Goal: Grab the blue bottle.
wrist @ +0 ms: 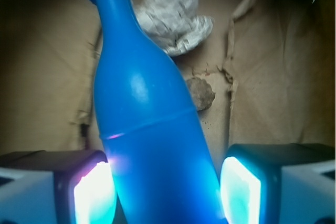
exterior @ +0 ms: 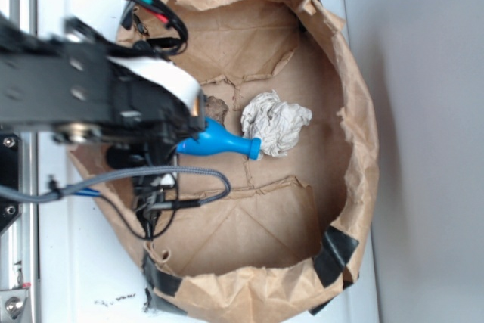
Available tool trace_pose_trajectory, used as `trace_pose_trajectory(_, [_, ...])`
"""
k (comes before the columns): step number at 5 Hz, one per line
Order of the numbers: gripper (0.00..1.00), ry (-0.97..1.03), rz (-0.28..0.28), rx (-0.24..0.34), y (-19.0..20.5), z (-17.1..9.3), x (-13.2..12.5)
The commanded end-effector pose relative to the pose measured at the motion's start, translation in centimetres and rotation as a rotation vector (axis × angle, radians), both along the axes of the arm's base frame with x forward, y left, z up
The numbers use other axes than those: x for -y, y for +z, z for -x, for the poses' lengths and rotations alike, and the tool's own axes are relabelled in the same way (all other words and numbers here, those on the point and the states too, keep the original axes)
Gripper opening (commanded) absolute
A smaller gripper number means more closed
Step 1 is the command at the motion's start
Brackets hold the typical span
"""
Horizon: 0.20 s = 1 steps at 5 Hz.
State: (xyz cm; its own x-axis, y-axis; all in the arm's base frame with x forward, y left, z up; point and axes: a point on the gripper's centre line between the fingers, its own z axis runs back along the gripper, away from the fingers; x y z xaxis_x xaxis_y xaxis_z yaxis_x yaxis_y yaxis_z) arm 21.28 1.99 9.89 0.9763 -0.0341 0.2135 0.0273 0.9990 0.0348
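Gripper pads flank smooth plastic blue bottle w/ slight gaps, apart.

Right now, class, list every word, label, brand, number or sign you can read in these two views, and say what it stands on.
None can be read.
Blue bottle: plain plastic, no label or print.
Crumpled paper wad: grey mottling only, no legible letters.
Brown paper bag: unprinted.
Gripper and its glowing pads: no markings.
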Motion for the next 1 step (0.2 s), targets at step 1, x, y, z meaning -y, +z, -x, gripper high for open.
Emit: trace_pose_trajectory(1, [0.00,0.051,0.051,0.066,4.47,0.40,-1.42])
